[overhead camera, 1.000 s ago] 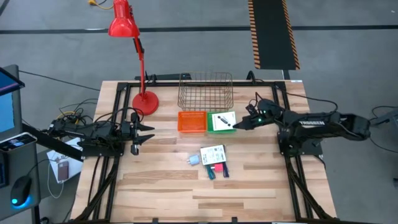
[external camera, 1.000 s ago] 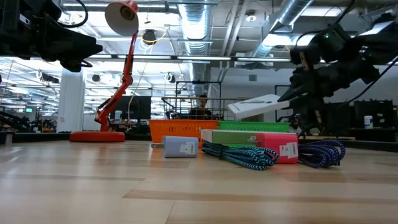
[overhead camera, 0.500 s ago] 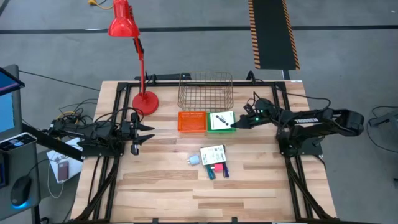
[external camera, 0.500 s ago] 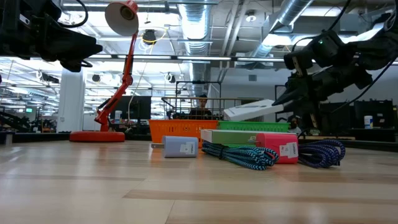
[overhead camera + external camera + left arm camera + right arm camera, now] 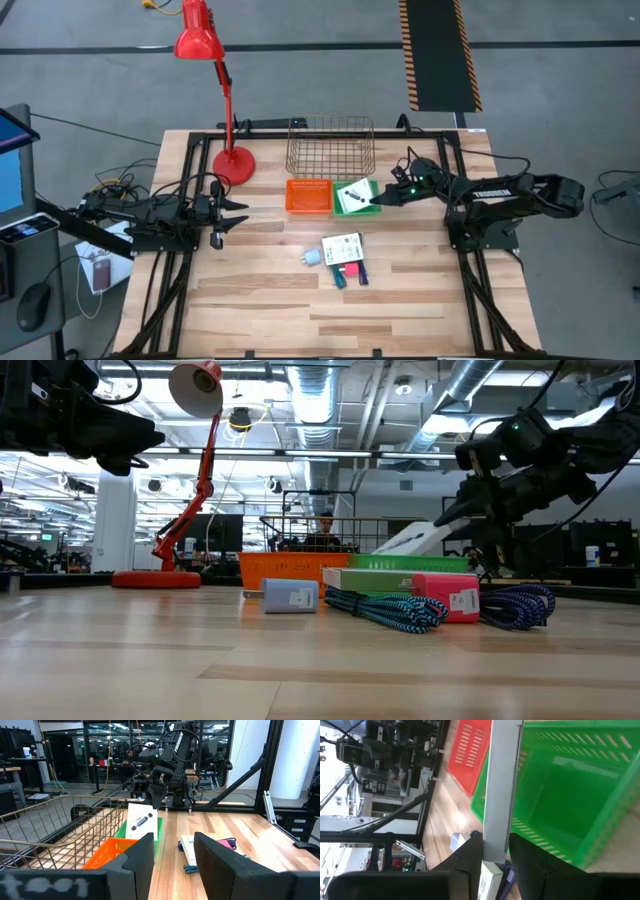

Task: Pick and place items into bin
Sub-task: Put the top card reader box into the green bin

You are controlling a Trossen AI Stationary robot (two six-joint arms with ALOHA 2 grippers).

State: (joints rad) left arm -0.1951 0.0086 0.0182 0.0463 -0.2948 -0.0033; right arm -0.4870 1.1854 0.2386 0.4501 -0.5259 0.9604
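An industrial lab: exposed ceiling ducts [image 5: 330, 390], glass partitions [image 5: 60, 750], robot workbenches.

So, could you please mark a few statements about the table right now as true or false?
1. The right claw is at the green bin. True.
2. A white card leans tilted in the green bin. True.
3. The left claw hangs over the wire basket. False: it waits over the table's left side.
4. The orange bin stands right of the green one. False: it stands to its left.
5. The red lamp lies flat. False: it stands upright.
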